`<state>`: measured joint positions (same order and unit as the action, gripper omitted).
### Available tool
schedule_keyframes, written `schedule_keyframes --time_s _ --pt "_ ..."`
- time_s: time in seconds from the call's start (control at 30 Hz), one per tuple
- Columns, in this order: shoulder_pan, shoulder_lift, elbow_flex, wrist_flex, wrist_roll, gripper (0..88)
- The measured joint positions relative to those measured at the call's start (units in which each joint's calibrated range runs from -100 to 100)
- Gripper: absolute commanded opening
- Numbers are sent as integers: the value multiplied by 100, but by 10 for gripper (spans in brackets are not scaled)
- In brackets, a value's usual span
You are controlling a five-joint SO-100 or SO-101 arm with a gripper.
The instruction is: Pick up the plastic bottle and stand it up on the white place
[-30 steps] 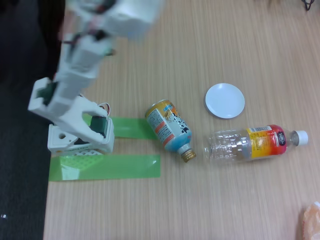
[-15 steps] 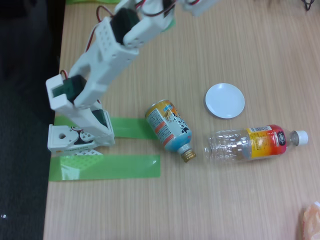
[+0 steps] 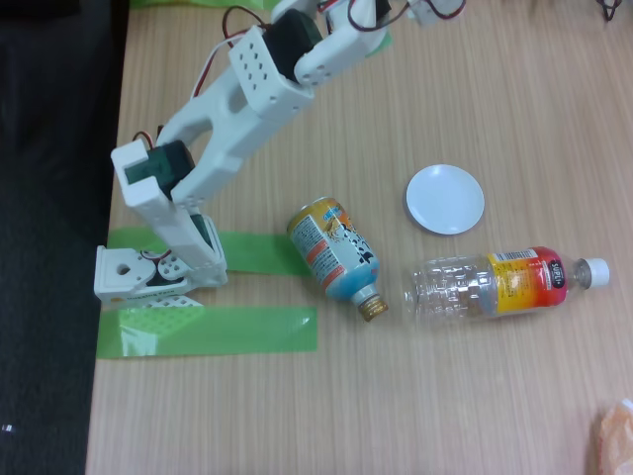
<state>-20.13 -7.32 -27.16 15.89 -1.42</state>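
Observation:
The plastic bottle [image 3: 504, 284] lies on its side on the wooden table in the fixed view, its white cap pointing right and its orange-red-yellow label near the cap. The white place [image 3: 445, 199], a small round dish, sits just above the bottle and holds nothing. The white arm [image 3: 247, 99] rises from its base [image 3: 148, 277] at the left and reaches up and right to the top edge of the picture, where its wrist [image 3: 396, 12] is cut off. The arm is far from the bottle and the dish.
A blue-and-orange printed can-bottle [image 3: 334, 257] with a gold neck lies left of the plastic bottle, a short gap between them. Two green tape strips [image 3: 227, 330] mark the table by the base. The table's left edge [image 3: 107, 198] borders dark floor. Something orange [image 3: 615, 435] shows at the bottom right corner.
The arm has swung to the right and come down lower, its upper links now stretching toward the top edge. The bottle, the can and the dish have not moved.

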Motion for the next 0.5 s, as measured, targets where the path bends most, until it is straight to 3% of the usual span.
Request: schedule_keyframes --time_s 0.5 --pt "971 303 0 17 -889 17"
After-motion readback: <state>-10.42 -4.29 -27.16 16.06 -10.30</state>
